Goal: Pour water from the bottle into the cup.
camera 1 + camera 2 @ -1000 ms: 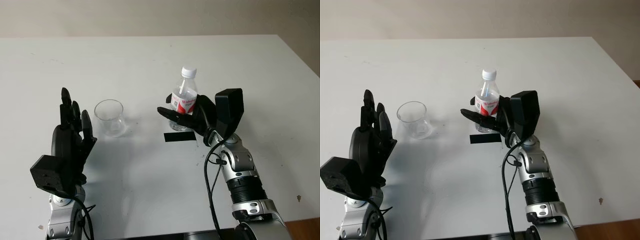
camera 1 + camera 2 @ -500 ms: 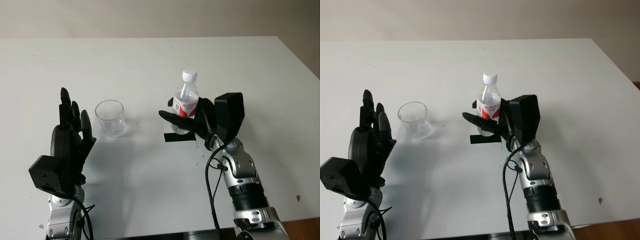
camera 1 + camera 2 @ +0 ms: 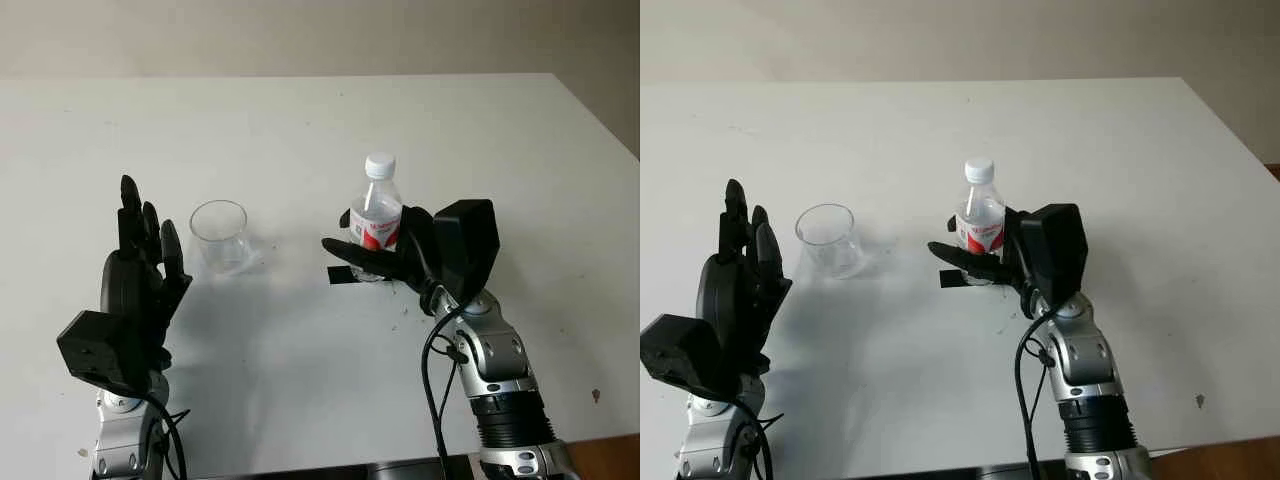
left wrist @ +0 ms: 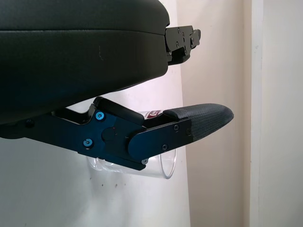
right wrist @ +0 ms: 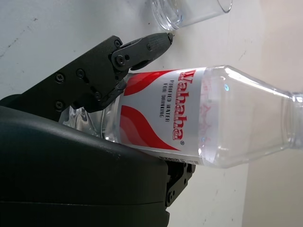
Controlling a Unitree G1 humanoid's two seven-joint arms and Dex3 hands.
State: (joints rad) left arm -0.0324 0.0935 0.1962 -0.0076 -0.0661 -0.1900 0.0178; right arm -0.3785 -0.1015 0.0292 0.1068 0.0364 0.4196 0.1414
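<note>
A clear water bottle [image 3: 377,215] with a white cap and a red-and-white label stands upright at the table's middle, over a black tape mark [image 3: 338,274]. My right hand [image 3: 368,252] is shut on its lower half; in the right wrist view the fingers [image 5: 118,59] wrap around the bottle [image 5: 189,118] at the label. An empty clear cup [image 3: 220,235] stands upright to the bottle's left, apart from it. My left hand [image 3: 140,265] is open, raised just left of the cup and not touching it. The cup [image 4: 163,165] shows behind that hand's fingers [image 4: 199,120].
The white table [image 3: 300,130] stretches far behind the cup and bottle. Its right edge [image 3: 600,115] runs diagonally at the far right, with darker floor beyond. The black tape mark lies flat under the bottle.
My right hand has drawn back toward me with the bottle, which stays upright. The cup and my left hand have not moved.
</note>
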